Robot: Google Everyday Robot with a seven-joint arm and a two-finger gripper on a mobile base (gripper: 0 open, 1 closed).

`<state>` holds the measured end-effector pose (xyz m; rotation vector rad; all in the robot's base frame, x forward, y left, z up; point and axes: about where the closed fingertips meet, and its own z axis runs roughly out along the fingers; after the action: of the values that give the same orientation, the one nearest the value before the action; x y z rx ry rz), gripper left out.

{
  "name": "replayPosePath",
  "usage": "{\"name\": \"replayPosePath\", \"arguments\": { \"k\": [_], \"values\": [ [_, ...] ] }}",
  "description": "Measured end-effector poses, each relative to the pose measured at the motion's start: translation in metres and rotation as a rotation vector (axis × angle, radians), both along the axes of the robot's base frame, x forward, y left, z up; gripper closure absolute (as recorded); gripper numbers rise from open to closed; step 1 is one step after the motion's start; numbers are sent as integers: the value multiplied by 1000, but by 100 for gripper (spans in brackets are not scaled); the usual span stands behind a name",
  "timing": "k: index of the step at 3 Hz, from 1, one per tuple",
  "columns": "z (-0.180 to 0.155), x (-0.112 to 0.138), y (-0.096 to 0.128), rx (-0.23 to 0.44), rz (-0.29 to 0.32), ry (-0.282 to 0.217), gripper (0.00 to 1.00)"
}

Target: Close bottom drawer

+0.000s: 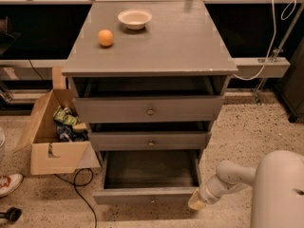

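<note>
The bottom drawer [147,195] is the lowest of three in the grey cabinet [152,42]. It stands pulled far out and its inside looks empty. Its small round knob shows at the middle of the shallow front panel. My gripper [195,202] is low at the right end of that front panel, right against its corner. The white arm [228,177] reaches in from the lower right. The middle drawer [149,140] and the top drawer [148,109] above are pulled out a little.
An orange [106,37] and a white bowl [135,18] sit on the cabinet top. An open cardboard box [52,141] with items stands left of the cabinet on the speckled floor. A black cable [80,194] trails by the drawer's left corner. A shoe [8,183] lies far left.
</note>
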<state>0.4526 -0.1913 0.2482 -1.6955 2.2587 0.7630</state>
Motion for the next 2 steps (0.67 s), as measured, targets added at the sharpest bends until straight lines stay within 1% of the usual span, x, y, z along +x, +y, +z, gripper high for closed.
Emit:
{"name": "replayPosePath", "arguments": {
  "k": [1,2],
  "values": [
    [-40,7,-14,-47,22,-58,100],
    [-66,16,-16,-49,80,-137,100]
  ]
}}
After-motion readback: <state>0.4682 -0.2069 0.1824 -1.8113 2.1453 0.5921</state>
